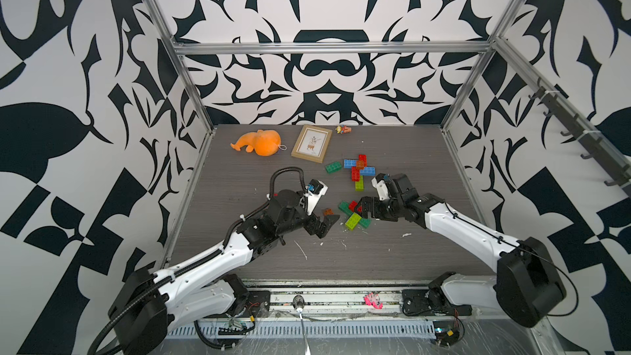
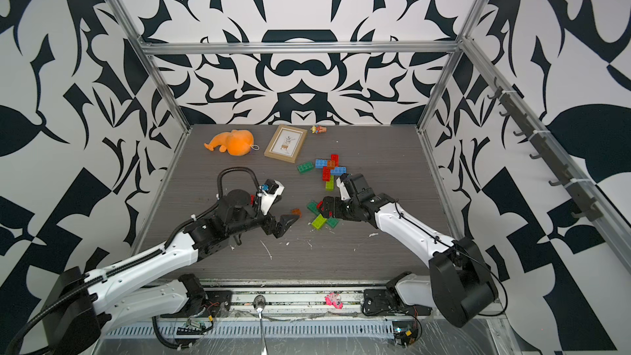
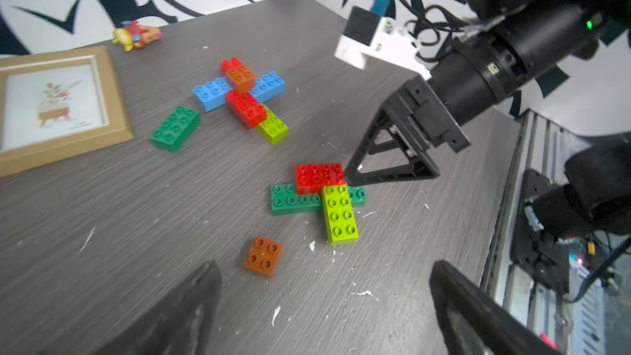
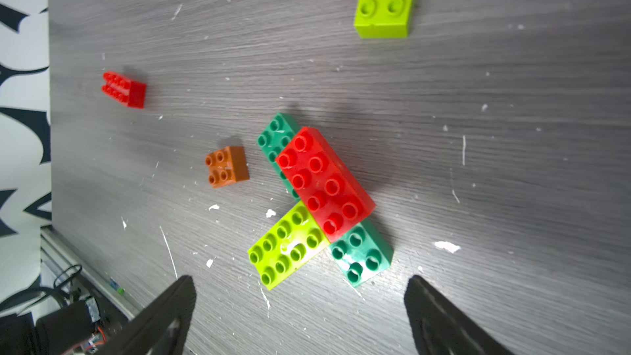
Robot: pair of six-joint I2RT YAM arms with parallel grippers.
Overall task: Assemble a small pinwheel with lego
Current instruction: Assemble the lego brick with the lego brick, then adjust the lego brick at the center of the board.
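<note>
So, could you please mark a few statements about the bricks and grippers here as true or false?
1. The left gripper holds the loose orange-brown square brick. False: it is open and empty; that brick lies on the table.
2. A red brick sits on the near dark green brick. True.
3. The right gripper is shut. False: its jaws stand open, holding nothing.
4. A second orange-brown square brick tops the far pinwheel. True.
5. The lone dark green brick lies on the picture frame. False: it lies on the table beside it, apart.
</note>
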